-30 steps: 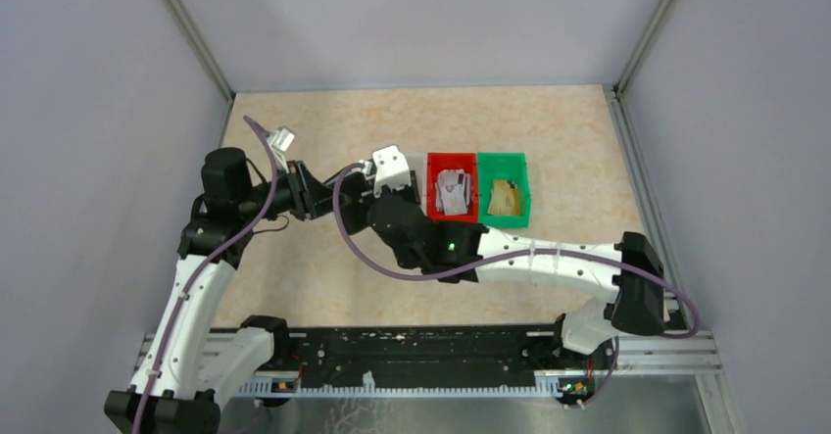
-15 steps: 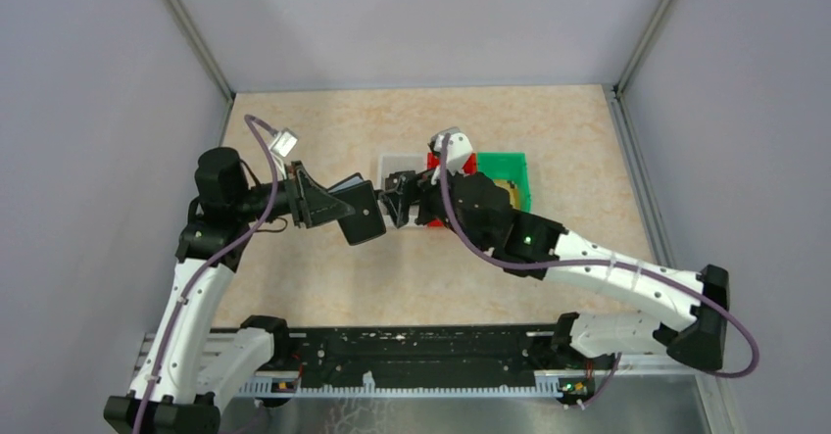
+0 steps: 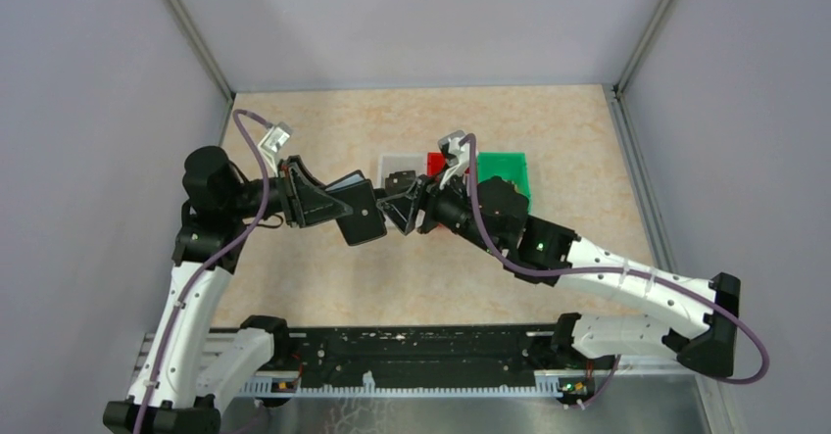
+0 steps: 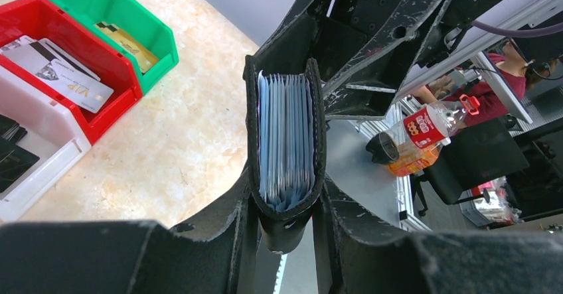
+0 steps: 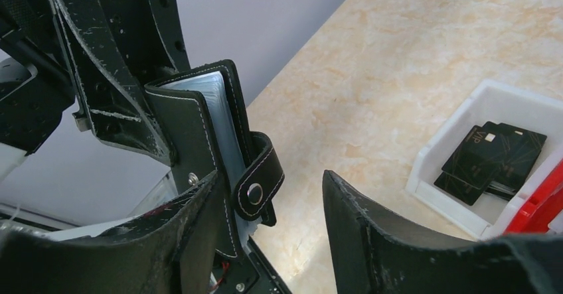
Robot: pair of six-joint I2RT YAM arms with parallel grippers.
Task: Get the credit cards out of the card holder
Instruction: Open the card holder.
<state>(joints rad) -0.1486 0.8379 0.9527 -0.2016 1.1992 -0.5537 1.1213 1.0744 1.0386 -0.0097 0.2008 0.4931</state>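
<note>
My left gripper (image 4: pixel 287 204) is clamped on the card holder (image 4: pixel 285 141), which it holds off the table. My right gripper (image 5: pixel 272 184) gapes wide and empty, just beside its strap (image 5: pixel 256 186). Credit cards (image 4: pixel 58 73) lie in the red bin (image 4: pixel 123 91).

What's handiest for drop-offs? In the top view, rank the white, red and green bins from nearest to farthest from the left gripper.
1. white bin, just right of the left gripper.
2. red bin, next along to the right, partly hidden.
3. green bin, farthest right.
</note>
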